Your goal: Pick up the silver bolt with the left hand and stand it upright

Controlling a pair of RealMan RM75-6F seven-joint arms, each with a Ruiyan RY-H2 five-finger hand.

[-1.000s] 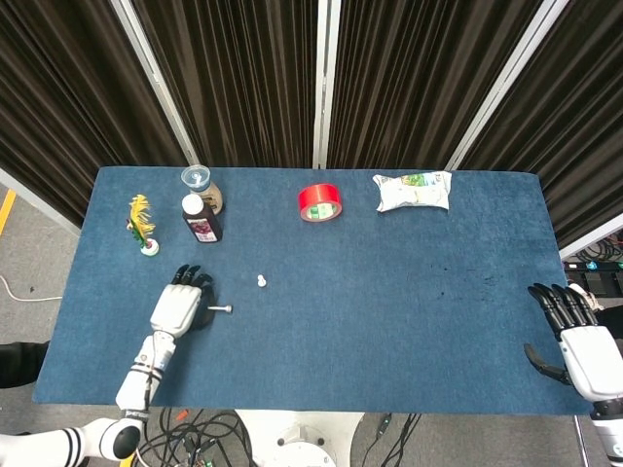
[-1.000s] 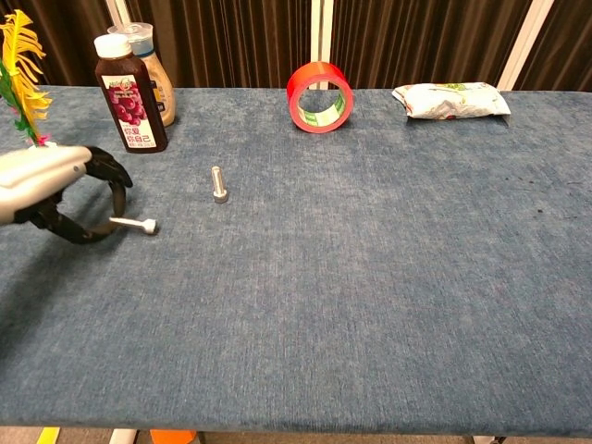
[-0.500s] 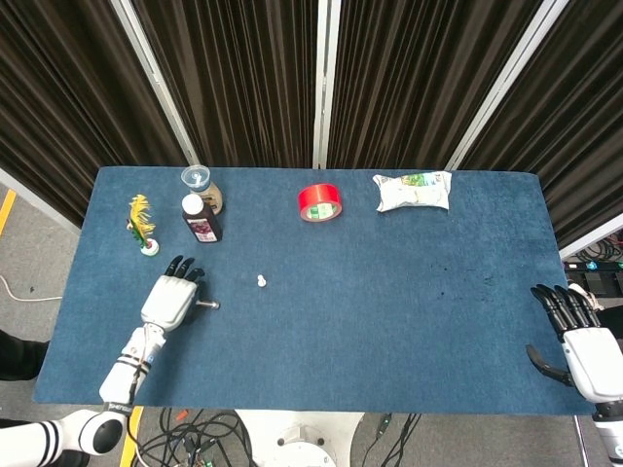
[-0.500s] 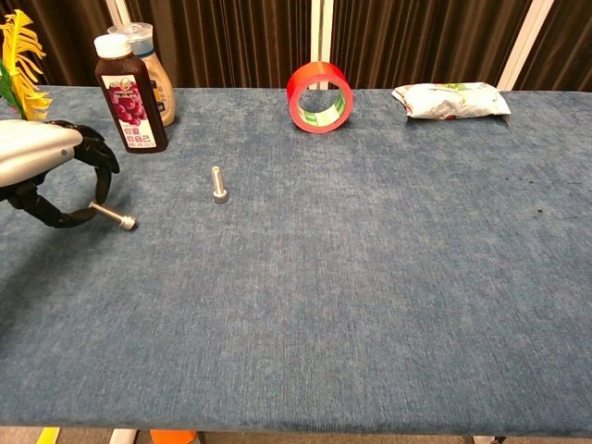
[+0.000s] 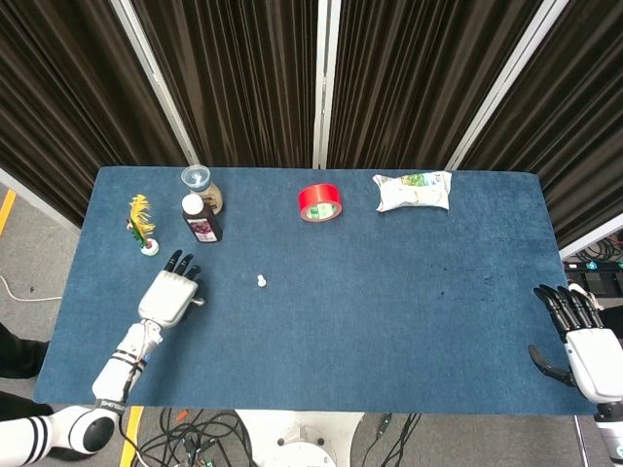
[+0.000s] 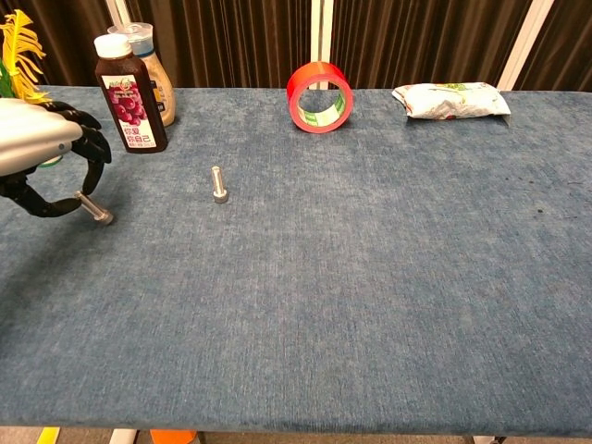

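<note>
My left hand point(image 6: 42, 157) pinches the silver bolt point(image 6: 94, 210) by its shaft at the left side of the table. The bolt slants with its head end lowest, pointing down and to the right; I cannot tell whether the head touches the cloth. From above, the left hand point(image 5: 169, 296) covers most of the bolt point(image 5: 198, 301), and only a short silver tip shows. My right hand point(image 5: 587, 342) hovers over the table's right front corner, fingers spread and holding nothing.
A second silver bolt point(image 6: 219, 184) stands upright mid-left. Behind the left hand are a dark sauce bottle point(image 6: 130, 95), a jar point(image 6: 155, 76) and a yellow feather toy point(image 6: 20, 57). A red tape roll point(image 6: 319, 97) and a white packet point(image 6: 450, 100) lie at the back.
The left hand has carried the bolt leftward and slightly back. The bolt went from nearly level to slanting, head down. The right hand stays put.
</note>
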